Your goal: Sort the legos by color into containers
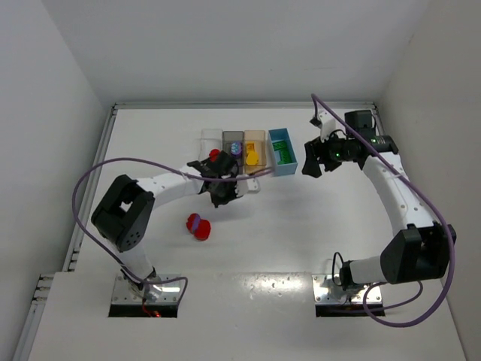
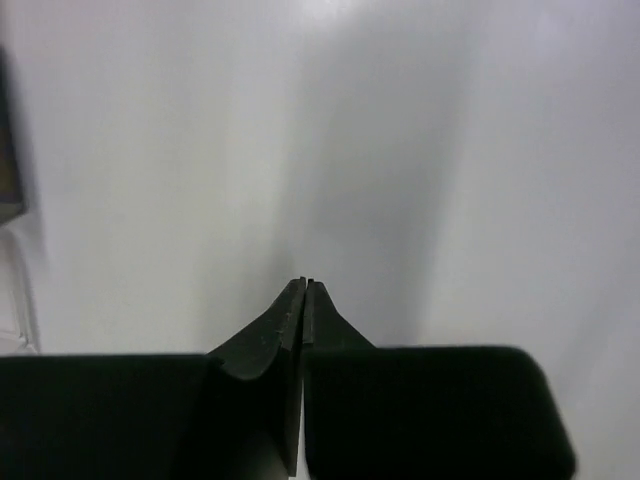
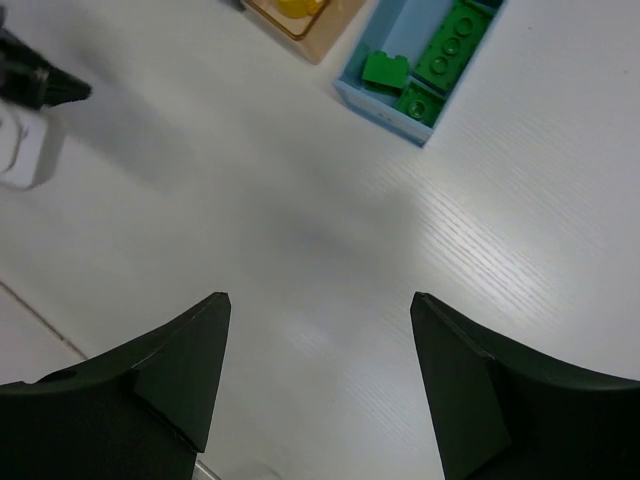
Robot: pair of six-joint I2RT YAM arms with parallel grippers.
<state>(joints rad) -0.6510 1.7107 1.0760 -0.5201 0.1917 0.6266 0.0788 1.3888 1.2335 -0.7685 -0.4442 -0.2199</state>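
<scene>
Left pincer (image 2: 303,290), closed on nothing, hangs at 6 o'clock of the clear bin (image 1: 207,139). Four bins stand in one row: clear, grey bin (image 1: 231,137), tan bin (image 1: 254,135), blue bin (image 1: 279,139). Right pincer (image 3: 320,297) gapes wide, empty, at 3 o'clock of the blue bin, which holds three green legos (image 3: 455,40). Two red legos (image 1: 201,232) and one purple lego (image 1: 194,220) lie touching on the worktop (image 1: 285,226), at 7 o'clock of the left pincer.

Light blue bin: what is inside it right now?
The light blue bin holds green legos only, at least three. Anything under them is hidden, and the right wrist view crops its far end.
</scene>
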